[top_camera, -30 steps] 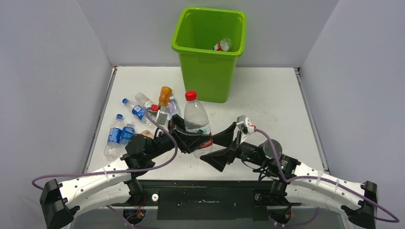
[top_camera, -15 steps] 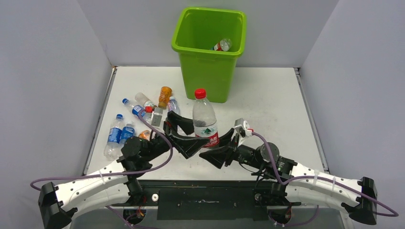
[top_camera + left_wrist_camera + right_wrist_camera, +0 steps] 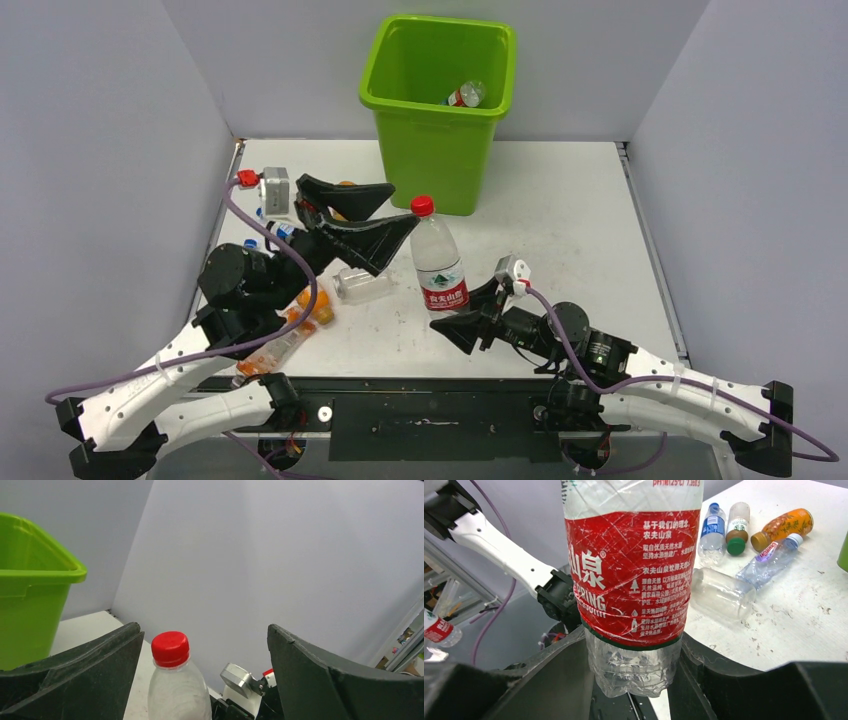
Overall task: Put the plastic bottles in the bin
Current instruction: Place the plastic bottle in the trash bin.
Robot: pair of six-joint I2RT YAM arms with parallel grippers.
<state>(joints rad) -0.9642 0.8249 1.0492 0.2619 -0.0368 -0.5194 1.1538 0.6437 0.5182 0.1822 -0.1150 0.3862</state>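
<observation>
Moved since the earlier frame: left gripper (image 3: 403, 207), off the red-capped bottle (image 3: 440, 265) and lifted toward the bin's near-left side; the bottle now rests with the right gripper (image 3: 455, 312) alone.

Progress:
- Bin (image 3: 430, 150): one binned bottle (image 3: 466, 94) visible inside.
- Red-capped bottle: in transit, roughly upright, just in front of the bin, not yet over its rim.
- Loose bottles (image 3: 362, 286): several lying on the table (image 3: 560, 200), near-left of the bin. Judged early; most work remains.

Pose:
- Left arm: raised, jaws spread wide and empty, tips pointing at the red cap.
- Right arm: low, reaching left across the table, jaws clamped on the bottle's base below its red label.
</observation>
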